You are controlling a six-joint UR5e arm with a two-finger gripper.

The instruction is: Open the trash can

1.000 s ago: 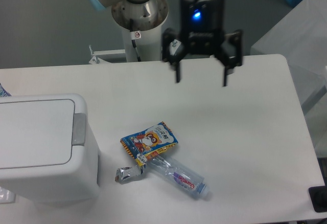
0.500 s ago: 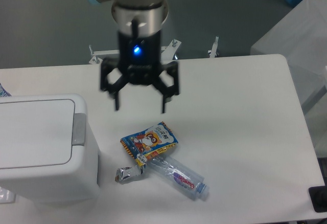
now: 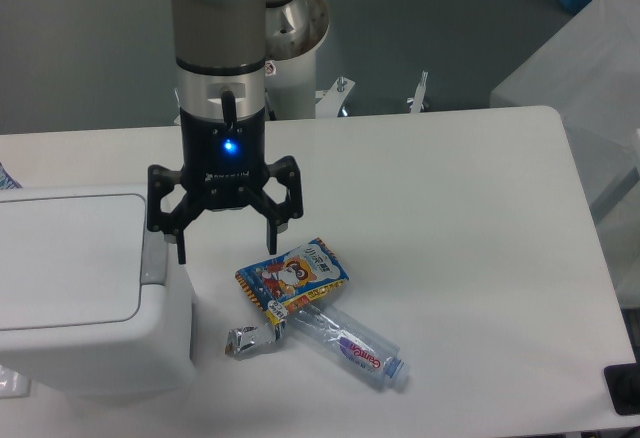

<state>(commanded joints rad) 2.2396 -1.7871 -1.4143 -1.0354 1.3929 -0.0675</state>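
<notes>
The trash can [image 3: 80, 288] is a large white boxy bin at the left edge of the table. Its flat lid is shut, and its grey push tab [image 3: 153, 255] sits on the right edge of the lid. My gripper [image 3: 226, 253] hangs open, fingers pointing down, just right of the bin's right edge. Its left fingertip [image 3: 181, 256] is right beside the grey tab. Its right fingertip [image 3: 271, 246] is above the snack packet. I cannot tell whether the left finger touches the bin.
A colourful snack packet [image 3: 293, 276], a clear plastic bottle [image 3: 347, 344] and a crumpled foil wrapper [image 3: 250, 339] lie on the white table [image 3: 470, 218] right of the bin. The arm's base stands behind the table's far edge.
The gripper has swept from just right of the table's middle to the left and down, and now hangs next to the bin's push tab. It has stayed open.
</notes>
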